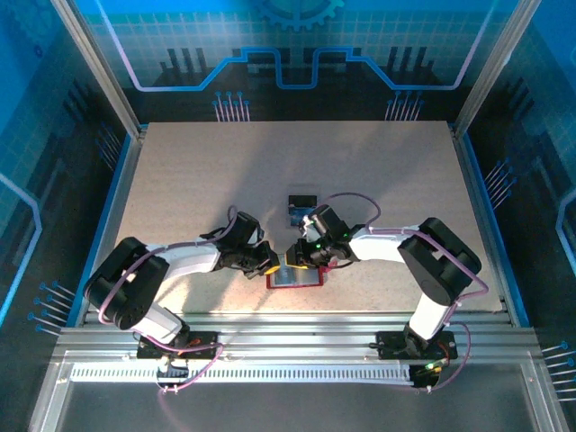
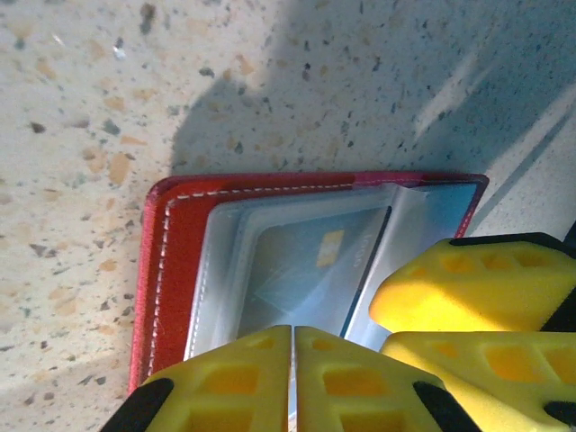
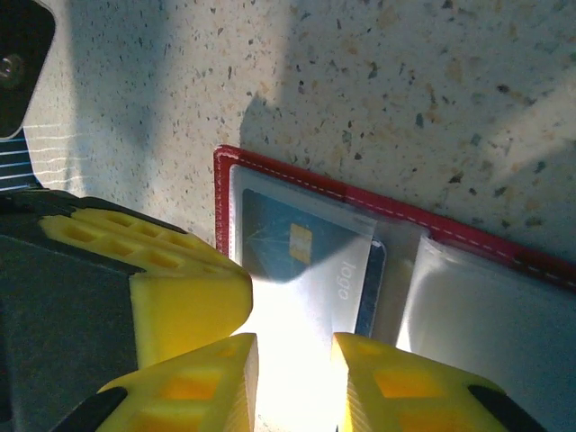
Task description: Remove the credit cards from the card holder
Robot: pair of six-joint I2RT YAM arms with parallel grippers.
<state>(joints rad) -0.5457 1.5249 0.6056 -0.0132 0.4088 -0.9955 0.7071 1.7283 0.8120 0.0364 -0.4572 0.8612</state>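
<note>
So, red card holder (image 1: 295, 277) lies open on surface (image 1: 198, 180), near front edge, between both arms. Left tool (image 2: 292, 335) pinched shut at holder's left side. Right tool (image 3: 295, 346) slightly apart over clear pocket (image 3: 310, 297), blue card (image 3: 270, 238) inside.

"logo" on a credit card (image 3: 310, 265)

Left tool (image 2: 293, 342) closed, right tool (image 3: 295, 355) ajar (both angled inward)
</note>
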